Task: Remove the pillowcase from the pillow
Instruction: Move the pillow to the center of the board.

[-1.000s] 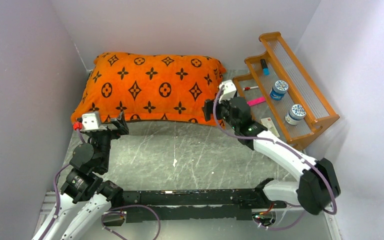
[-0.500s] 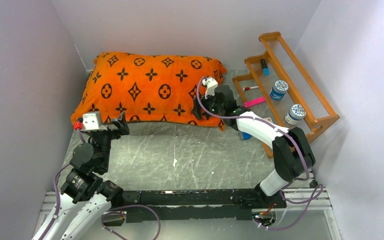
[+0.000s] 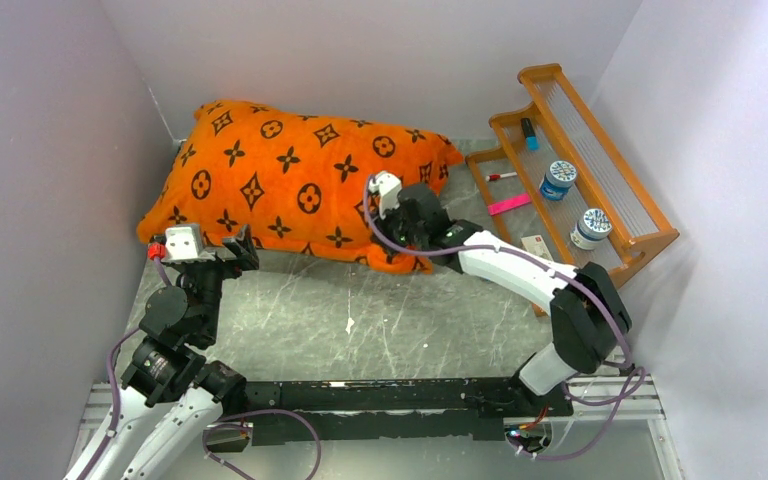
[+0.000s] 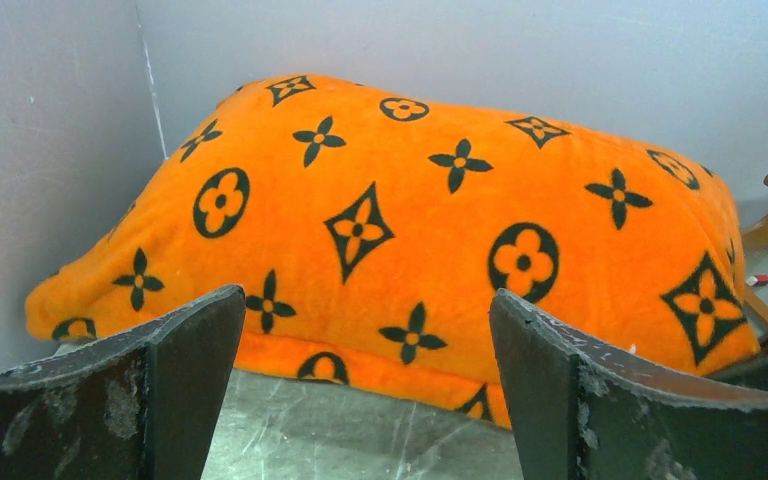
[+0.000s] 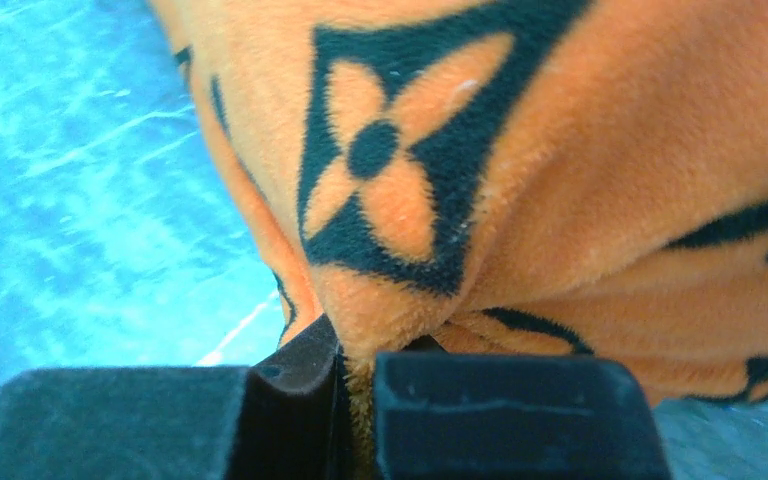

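Note:
The bright orange pillowcase (image 3: pixel 290 180) with dark flower motifs lies plump at the back of the table, slanting from back left to near right. The pillow stays hidden inside it; no white shows. My right gripper (image 3: pixel 392 232) sits at the cover's near right edge. In the right wrist view it (image 5: pixel 357 355) is shut on a pinched fold of the orange pillowcase (image 5: pixel 560 150). My left gripper (image 3: pixel 240 243) hovers just in front of the near left edge, open. The left wrist view shows its jaws (image 4: pixel 365 300) wide apart, the pillowcase (image 4: pixel 440 200) beyond them, untouched.
A wooden stepped rack (image 3: pixel 650 228) stands at the right wall, holding two jars (image 3: pixel 558 180), a marker and a pink strip. White walls close in on the left and back. Grey marbled tabletop (image 3: pixel 360 310) stretches between the pillowcase and the arm bases.
My right gripper moved left from beside the rack onto the pillowcase's near right edge and shut on the fabric. The cover shifted and slanted. The left arm stayed put.

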Action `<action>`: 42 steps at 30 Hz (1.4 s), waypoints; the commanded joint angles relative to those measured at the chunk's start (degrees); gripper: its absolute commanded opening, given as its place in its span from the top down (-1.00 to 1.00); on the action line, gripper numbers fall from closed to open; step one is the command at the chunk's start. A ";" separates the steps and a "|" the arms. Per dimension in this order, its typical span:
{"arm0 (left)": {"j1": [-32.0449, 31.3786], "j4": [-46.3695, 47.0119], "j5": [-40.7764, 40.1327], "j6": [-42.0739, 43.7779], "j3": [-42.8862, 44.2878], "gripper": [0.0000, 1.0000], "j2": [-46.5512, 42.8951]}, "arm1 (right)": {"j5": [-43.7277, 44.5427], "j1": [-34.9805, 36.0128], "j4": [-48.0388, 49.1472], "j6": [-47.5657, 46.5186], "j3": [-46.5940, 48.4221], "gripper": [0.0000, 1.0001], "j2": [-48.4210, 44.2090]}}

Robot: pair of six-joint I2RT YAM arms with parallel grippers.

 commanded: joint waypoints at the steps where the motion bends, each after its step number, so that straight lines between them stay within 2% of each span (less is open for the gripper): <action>1: 0.20 1.14 0.73 0.34 1.69 -0.94 -0.17 | -2.48 8.85 0.51 3.99 1.33 1.00 -5.70; 4: 0.20 1.01 0.43 0.21 1.77 -0.94 -0.27 | 1.75 14.84 1.00 7.17 0.36 1.00 -6.70; 8: 0.25 0.88 0.00 0.07 1.77 -0.94 -0.16 | 5.05 19.50 0.06 10.74 0.11 1.00 -7.43; 13: 0.20 0.97 -0.03 0.07 1.65 -0.94 0.00 | 6.74 23.32 -0.45 15.35 -1.16 1.00 -7.93; 19: 0.21 0.44 -0.28 -0.06 1.90 -0.94 1.92 | 7.07 31.07 3.81 21.26 -3.76 1.00 -6.55; 22: 0.20 0.24 -0.42 -0.15 2.00 -0.94 2.45 | 5.35 31.86 0.90 20.50 -1.08 0.74 -5.51; 28: 0.20 0.50 -1.07 0.05 1.76 -0.94 2.37 | 9.26 30.78 -10.50 12.90 8.53 -0.39 -6.26; 29: 0.20 0.39 -1.04 0.03 1.78 -0.94 2.44 | 10.06 30.11 -12.20 11.80 10.02 -0.51 -6.50; 33: 0.21 0.52 -0.65 0.00 1.71 -0.94 2.33 | 10.20 24.59 -16.59 8.51 13.50 -0.74 -8.78; 42: 0.22 0.30 0.27 -0.84 2.17 -0.94 2.99 | 3.62 6.38 -18.41 3.58 15.71 -0.97 -11.89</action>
